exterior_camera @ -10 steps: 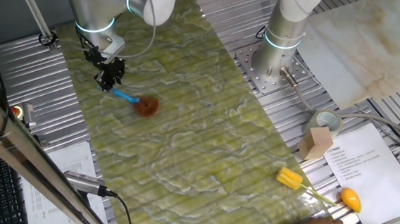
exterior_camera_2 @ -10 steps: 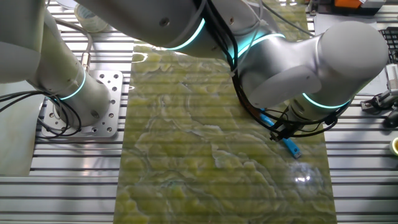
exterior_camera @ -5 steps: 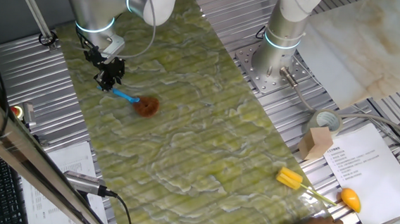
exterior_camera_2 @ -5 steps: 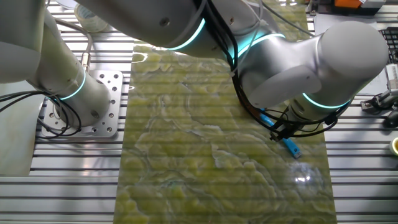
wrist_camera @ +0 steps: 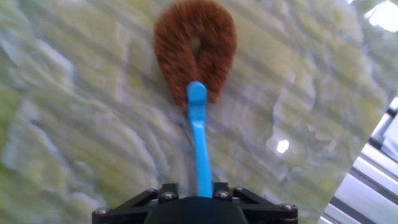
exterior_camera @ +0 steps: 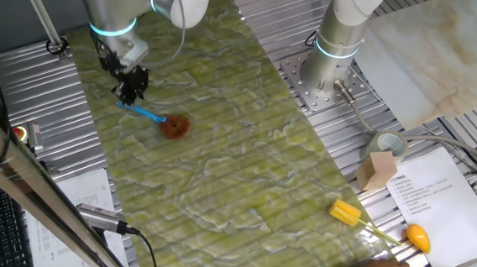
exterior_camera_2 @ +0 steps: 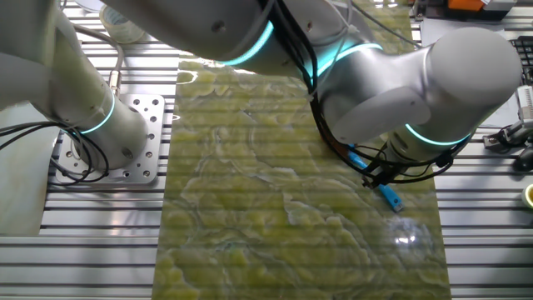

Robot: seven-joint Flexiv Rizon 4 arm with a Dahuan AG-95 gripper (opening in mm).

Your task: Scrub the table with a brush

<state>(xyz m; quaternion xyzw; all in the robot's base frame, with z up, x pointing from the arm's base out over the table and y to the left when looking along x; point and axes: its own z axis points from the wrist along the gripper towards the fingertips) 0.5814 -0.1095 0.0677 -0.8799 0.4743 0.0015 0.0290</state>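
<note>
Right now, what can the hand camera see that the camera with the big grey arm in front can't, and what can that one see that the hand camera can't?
Only the hand view shows the brush's round brown bristle head, lying on the table, with the blue handle running back toward the gripper.

Only the other fixed view shows the big grey arm and a second arm's base.

Both show the green-yellow table and some of the blue handle.

The brush (exterior_camera: pixel 157 118) lies flat on the table (exterior_camera: pixel 245 163), thin blue handle (wrist_camera: pixel 200 143) running back from a round brown bristle head (wrist_camera: pixel 195 46) with a hole in its middle. Green-yellow marbled waves, faintly ribbed, all across the table.
</note>
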